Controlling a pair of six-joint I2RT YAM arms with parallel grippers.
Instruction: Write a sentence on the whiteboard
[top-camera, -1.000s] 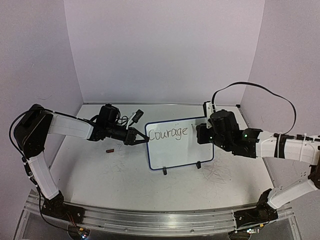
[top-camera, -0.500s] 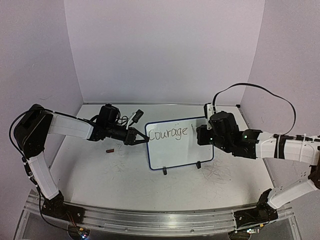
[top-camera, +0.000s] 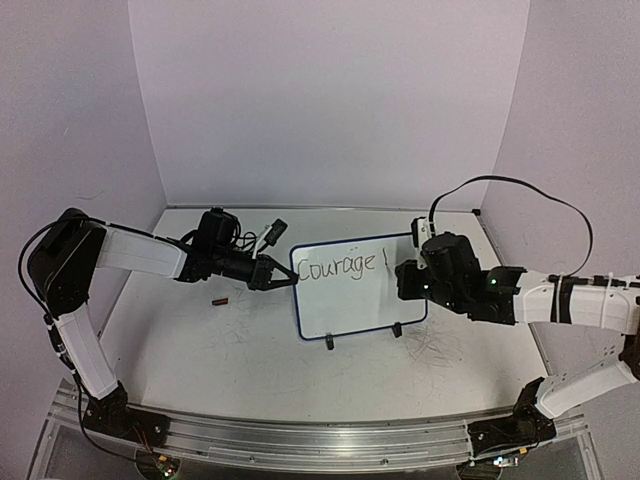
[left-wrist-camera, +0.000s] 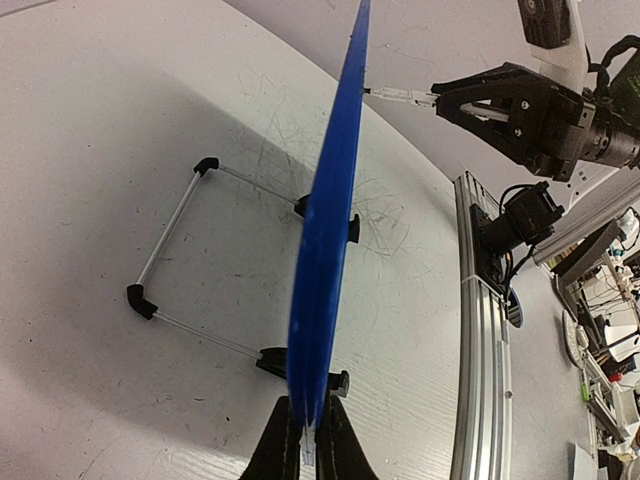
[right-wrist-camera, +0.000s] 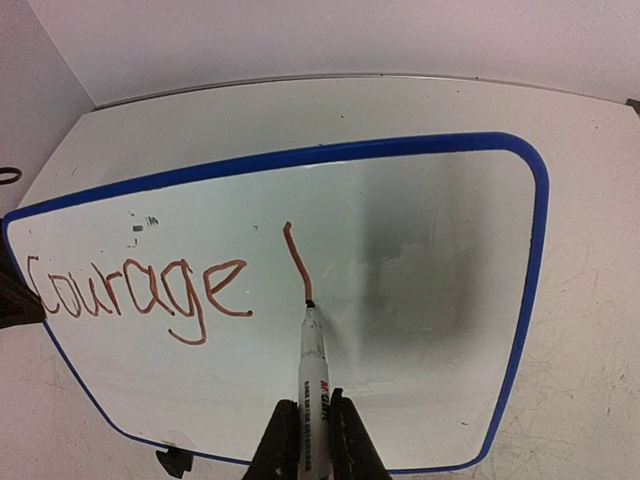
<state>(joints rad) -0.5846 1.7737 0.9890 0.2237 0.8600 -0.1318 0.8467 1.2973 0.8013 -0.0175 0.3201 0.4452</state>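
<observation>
The whiteboard (top-camera: 355, 300), white with a dark-blue rounded frame and two black feet, stands upright mid-table. It reads "Courage" (top-camera: 337, 267) plus one fresh downward stroke (right-wrist-camera: 297, 262). My left gripper (top-camera: 290, 281) is shut on the board's left edge, seen edge-on in the left wrist view (left-wrist-camera: 330, 240). My right gripper (right-wrist-camera: 309, 440) is shut on a white marker (right-wrist-camera: 313, 365), whose tip touches the board (right-wrist-camera: 420, 290) at the stroke's lower end. In the top view the right gripper (top-camera: 405, 272) is at the board's right edge.
A small brown marker cap (top-camera: 220, 300) lies on the table left of the board. The board's wire stand (left-wrist-camera: 190, 260) rests behind it. An aluminium rail (top-camera: 320, 440) runs along the near edge. Purple walls enclose the back and sides.
The right gripper drew a short downward stroke after "Courage" and moved slightly down and right. The left gripper and the board have not moved.
</observation>
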